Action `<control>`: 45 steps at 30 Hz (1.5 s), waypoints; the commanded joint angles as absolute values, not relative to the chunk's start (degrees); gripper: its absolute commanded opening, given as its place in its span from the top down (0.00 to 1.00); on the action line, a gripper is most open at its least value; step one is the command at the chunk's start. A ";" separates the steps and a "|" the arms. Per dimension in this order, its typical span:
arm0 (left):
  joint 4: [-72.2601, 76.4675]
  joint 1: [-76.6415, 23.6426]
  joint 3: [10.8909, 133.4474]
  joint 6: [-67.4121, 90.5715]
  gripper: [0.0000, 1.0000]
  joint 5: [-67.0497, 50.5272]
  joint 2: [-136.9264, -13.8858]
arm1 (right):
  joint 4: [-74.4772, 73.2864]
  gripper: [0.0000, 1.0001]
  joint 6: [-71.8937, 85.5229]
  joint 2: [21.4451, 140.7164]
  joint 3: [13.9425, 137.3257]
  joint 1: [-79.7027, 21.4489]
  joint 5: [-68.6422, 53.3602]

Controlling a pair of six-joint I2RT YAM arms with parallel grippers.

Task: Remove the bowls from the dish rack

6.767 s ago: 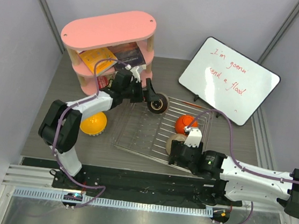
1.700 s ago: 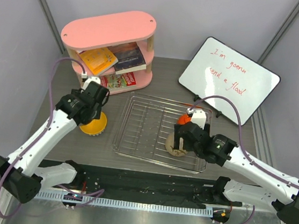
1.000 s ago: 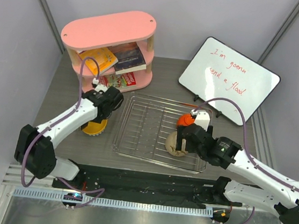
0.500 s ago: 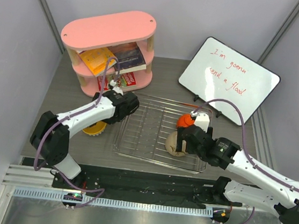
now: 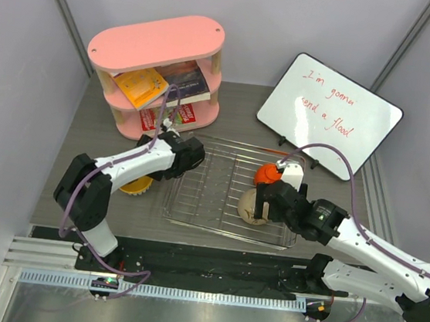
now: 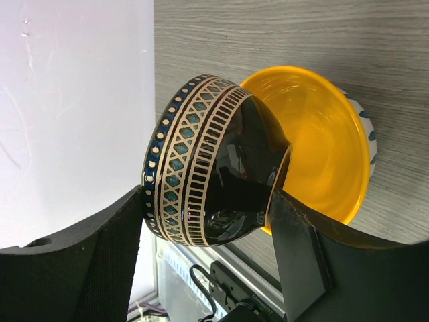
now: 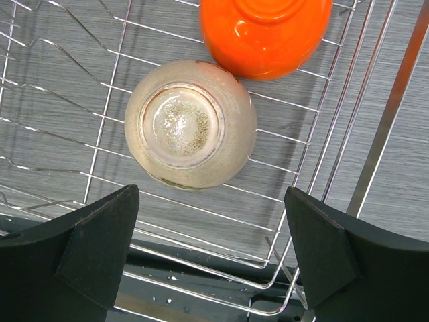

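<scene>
The silver wire dish rack [image 5: 223, 228] lies mid-table. An upturned cream bowl [image 5: 250, 208] and an orange-red bowl [image 5: 266, 173] sit at its right end. My right gripper [image 5: 261, 201] hovers open just above the cream bowl [image 7: 191, 124], its jaws spread at the bowl's near side. The orange-red bowl [image 7: 265, 30] touches the cream bowl's far side. My left gripper [image 5: 180, 161] is at the rack's left edge. In the left wrist view it [image 6: 204, 201] is shut on a black patterned bowl [image 6: 214, 168], tipped on its side against the yellow bowl [image 6: 322, 147]. The yellow bowl [image 5: 130, 186] stands on the table left of the rack.
A pink oval shelf [image 5: 158, 42] with books stands at the back left. A whiteboard [image 5: 329, 116] leans at the back right. Grey walls close both sides. The rack's raised rim [image 7: 383, 127] runs to the right of my right gripper.
My left wrist has swung right from over the yellow bowl to the rack's left edge. My right gripper has stayed over the cream bowl, shifting only slightly.
</scene>
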State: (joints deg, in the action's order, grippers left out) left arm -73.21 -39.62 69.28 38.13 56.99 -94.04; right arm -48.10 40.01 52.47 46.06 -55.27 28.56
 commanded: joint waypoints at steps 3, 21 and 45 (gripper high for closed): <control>-77.43 -40.60 70.31 40.69 0.34 63.19 -95.18 | -47.46 0.05 40.43 51.68 46.14 -55.11 28.92; -75.67 -44.12 70.84 37.79 0.14 56.78 -97.92 | -48.08 0.04 41.84 50.80 46.58 -54.84 31.12; -74.27 -45.44 72.42 37.70 0.11 49.74 -83.94 | -47.90 0.03 42.01 51.07 45.97 -54.84 30.41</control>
State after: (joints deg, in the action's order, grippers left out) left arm -76.12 -46.50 73.17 37.01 49.84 -86.39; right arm -48.49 40.97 51.75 46.04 -55.00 29.89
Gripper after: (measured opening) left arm 0.884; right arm 0.967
